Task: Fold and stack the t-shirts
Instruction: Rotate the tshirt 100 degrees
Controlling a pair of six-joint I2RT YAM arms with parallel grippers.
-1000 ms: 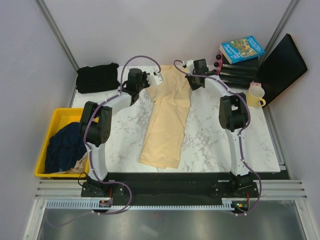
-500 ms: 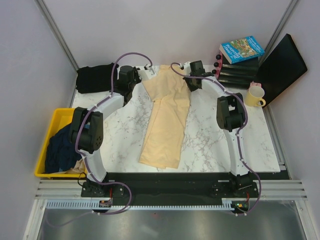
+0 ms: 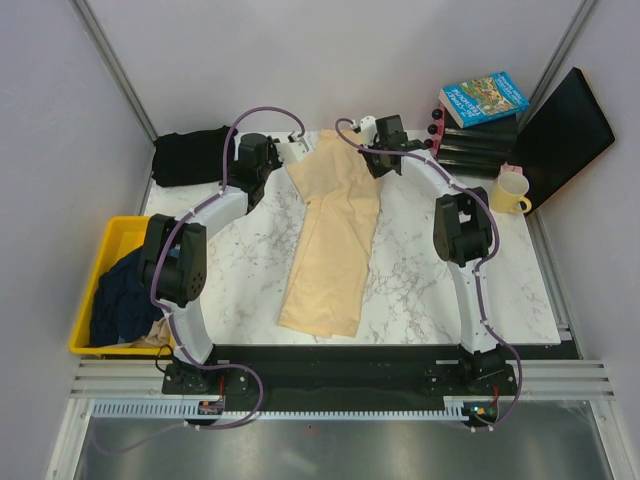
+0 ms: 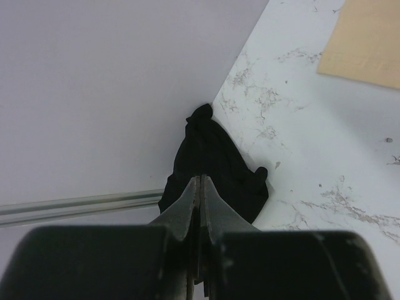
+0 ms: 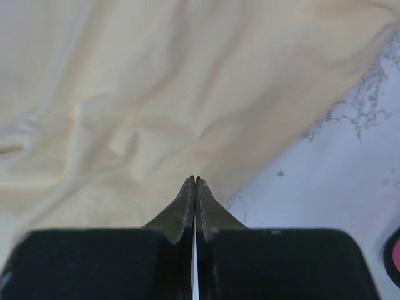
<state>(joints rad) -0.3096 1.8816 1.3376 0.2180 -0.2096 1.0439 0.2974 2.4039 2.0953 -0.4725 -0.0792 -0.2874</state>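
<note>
Top external, change: I am watching the left gripper (image 4: 200, 178) swinging off the pale cream-yellow cloth t-shirt (image 3: 335, 240) toward the far-left corner, while the right gripper (image 5: 195, 180) is edging back.
Meaning: I am judging the lengthwise fold done, with the crosswise fold waiting.
Cream shirt: lying as a narrow strip along mid-table.
Right gripper: hovering pinched closed and empty over the cream shirt's far right edge.
Left gripper: hovering clamped closed and empty, pointing at the folded black t-shirt (image 4: 212, 162).
</note>
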